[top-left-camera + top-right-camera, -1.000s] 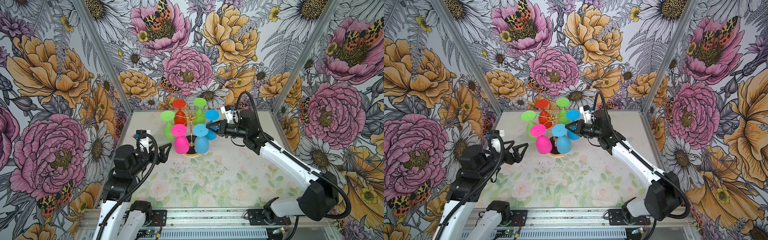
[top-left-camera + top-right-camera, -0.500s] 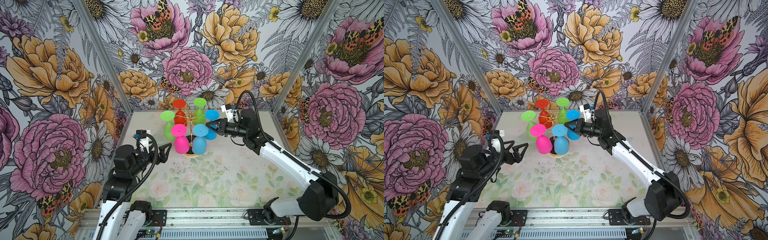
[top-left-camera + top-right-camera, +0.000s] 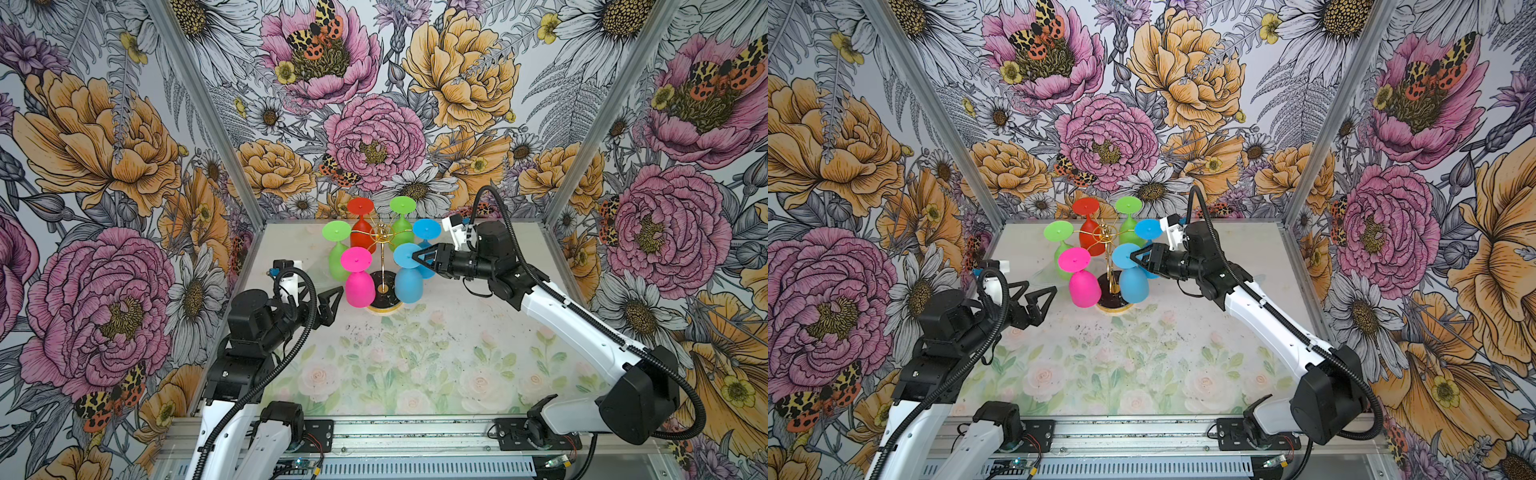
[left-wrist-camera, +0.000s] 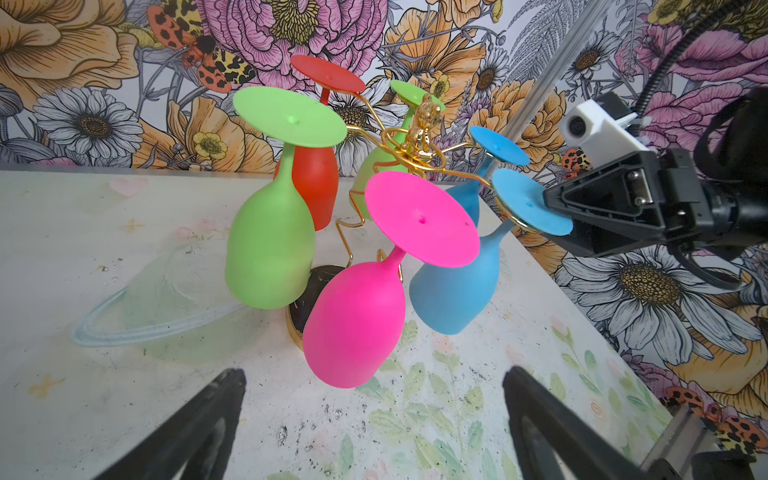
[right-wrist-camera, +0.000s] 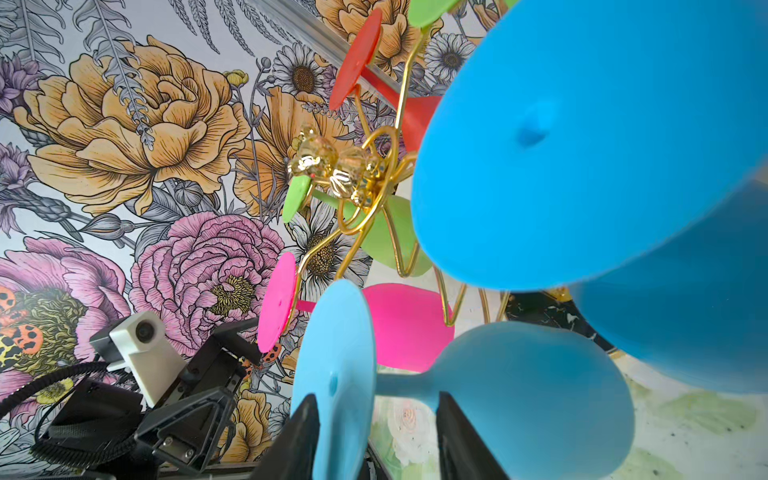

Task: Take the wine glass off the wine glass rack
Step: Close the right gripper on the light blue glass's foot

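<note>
Right hand [image 3: 417, 257] is up at the thin gold wire wine glass rack [image 3: 381, 237], which stands on its round black base at the back of the floral-printed bench [image 3: 415, 357]. Its fingers [image 5: 461, 436] are parted and straddle the flat round foot of the light blue wine glass [image 3: 409, 284]. In the right wrist view the foot's edge sits right by one finger and there's a clear gap to the other, so nothing is clamped. That glass hangs bowl-down from a loop arm on the rack's near right side, not yet lifted off. Beside it hangs the hot pink wine glass [image 3: 358, 286], with two lime green glasses, a red one and a deeper blue one behind, all upside down on the rack. Left hand [image 3: 1043, 293] hovers spread wide above the bench, just beside the pink glass, holding nothing and touching nothing.
</note>
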`<state>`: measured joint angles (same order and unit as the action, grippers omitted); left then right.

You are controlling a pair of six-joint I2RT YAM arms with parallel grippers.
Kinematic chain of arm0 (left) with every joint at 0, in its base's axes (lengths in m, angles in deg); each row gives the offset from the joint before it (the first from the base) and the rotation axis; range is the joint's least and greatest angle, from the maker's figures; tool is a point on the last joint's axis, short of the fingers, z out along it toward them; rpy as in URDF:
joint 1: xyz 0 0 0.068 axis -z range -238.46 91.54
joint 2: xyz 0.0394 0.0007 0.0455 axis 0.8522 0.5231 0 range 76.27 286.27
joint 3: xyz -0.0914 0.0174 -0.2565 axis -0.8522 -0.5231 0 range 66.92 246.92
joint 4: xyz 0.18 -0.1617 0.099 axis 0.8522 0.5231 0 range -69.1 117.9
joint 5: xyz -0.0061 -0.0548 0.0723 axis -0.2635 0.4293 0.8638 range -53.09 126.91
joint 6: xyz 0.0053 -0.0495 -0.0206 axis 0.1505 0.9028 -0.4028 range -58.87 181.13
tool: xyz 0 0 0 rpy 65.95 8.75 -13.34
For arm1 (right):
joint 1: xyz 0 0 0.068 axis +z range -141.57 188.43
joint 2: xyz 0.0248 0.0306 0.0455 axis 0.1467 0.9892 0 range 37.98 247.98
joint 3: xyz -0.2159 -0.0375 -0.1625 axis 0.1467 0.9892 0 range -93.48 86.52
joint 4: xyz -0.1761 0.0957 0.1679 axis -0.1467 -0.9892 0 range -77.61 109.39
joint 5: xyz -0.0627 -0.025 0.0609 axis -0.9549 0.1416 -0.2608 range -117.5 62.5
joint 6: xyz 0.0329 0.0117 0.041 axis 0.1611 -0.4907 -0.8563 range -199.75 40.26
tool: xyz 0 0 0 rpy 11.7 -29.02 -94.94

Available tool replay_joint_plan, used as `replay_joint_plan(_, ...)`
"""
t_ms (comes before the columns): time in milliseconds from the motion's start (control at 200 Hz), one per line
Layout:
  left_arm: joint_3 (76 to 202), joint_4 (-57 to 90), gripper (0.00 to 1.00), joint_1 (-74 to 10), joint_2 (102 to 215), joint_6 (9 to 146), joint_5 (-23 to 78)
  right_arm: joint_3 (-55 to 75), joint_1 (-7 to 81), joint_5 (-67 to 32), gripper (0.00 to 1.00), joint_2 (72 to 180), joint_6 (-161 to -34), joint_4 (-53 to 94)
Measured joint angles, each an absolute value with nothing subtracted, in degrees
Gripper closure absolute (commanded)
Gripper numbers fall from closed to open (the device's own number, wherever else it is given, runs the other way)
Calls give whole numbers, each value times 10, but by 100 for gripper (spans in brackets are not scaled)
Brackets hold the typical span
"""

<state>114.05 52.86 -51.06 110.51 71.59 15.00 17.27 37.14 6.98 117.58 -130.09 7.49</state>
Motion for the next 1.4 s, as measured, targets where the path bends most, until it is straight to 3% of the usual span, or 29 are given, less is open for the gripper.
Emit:
replay_joint_plan(220,1141,529,1,-511,1105,716,150,172,380,63,51,1176,-1297,63)
replay_joint_plan(751,1141,529,1,-511,1108,715,150,146,387,53,84,1176,-1304,53)
replay_joint_plan(1401,1140,529,1,-511,1107,714,150,132,389,56,100,1176,-1321,55)
